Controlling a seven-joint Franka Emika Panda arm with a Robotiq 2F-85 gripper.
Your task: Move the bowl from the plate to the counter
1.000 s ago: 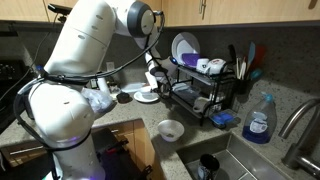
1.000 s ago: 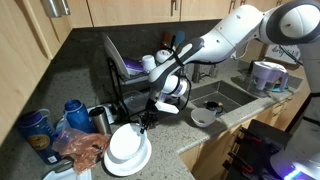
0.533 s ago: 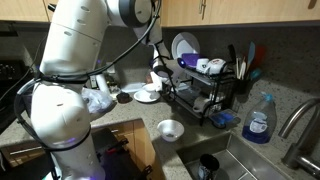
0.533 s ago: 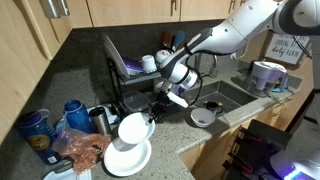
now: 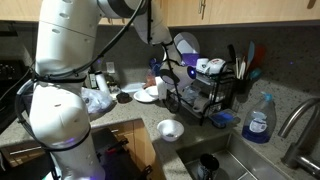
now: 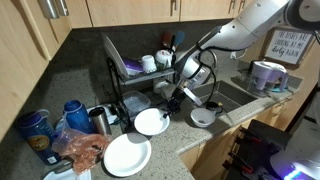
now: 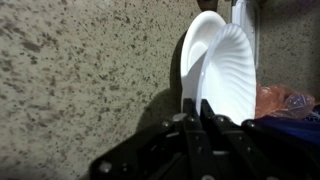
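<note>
My gripper [image 6: 168, 105] is shut on the rim of the small white bowl [image 6: 152, 122]. It holds the bowl low over the speckled counter [image 6: 70, 70], beside the small white plate [image 6: 127, 155] and off it. I cannot tell whether the bowl touches the counter. In the wrist view the fingers [image 7: 200, 112] pinch the bowl's edge [image 7: 228, 80], with the plate [image 7: 195, 40] partly hidden behind it. In an exterior view the gripper [image 5: 160, 90] and the bowl [image 5: 149, 93] sit just in front of the dish rack.
A black dish rack [image 6: 135, 75] with dishes stands behind the bowl. A deeper whitish bowl [image 6: 203, 117] sits at the sink's edge [image 6: 228, 97]. Blue cups [image 6: 35, 128], a metal cup [image 6: 99, 120] and a crumpled bag [image 6: 85, 148] crowd the plate's far side. A dark dish [image 5: 126, 97] lies nearby.
The gripper has lifted the bowl off the plate and carried it sideways toward the rack and the sink. The plate now lies bare.
</note>
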